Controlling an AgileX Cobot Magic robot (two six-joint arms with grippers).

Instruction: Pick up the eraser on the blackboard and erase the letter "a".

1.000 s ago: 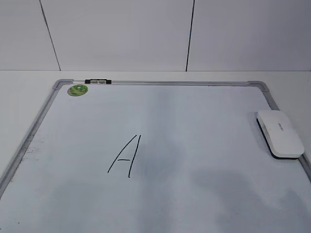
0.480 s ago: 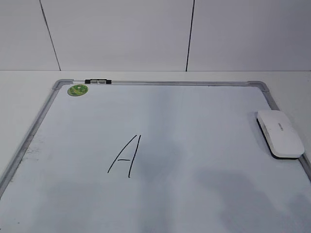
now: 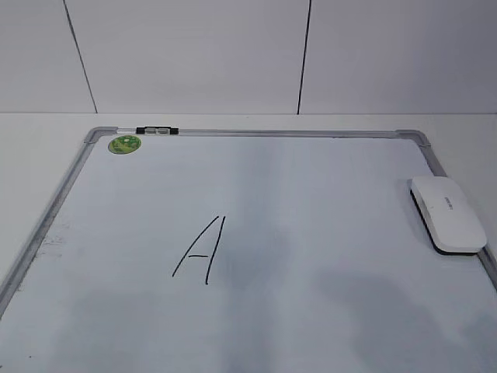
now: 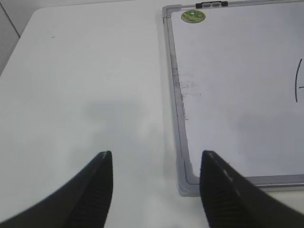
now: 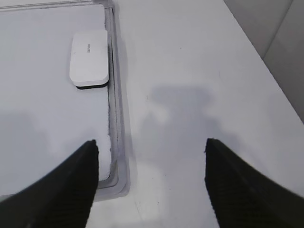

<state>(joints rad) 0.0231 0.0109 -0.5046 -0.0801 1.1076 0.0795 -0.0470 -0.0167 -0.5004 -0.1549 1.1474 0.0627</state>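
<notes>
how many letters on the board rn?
1: a capital "A" at mid-board on the whiteboard, left of the eraser. No lowercase "a" visible.

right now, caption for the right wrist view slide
Open right gripper hovers over the table beside the whiteboard, eraser lying ahead.

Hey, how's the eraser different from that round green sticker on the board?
The eraser is an oblong white block with a thin black base; the green sticker is a small flat round disc. The eraser lies along the right frame of the whiteboard; the sticker sits in the far left corner. The eraser stands raised off the surface, while the sticker lies flush. Both are on the board, away from the capital "A".
</notes>
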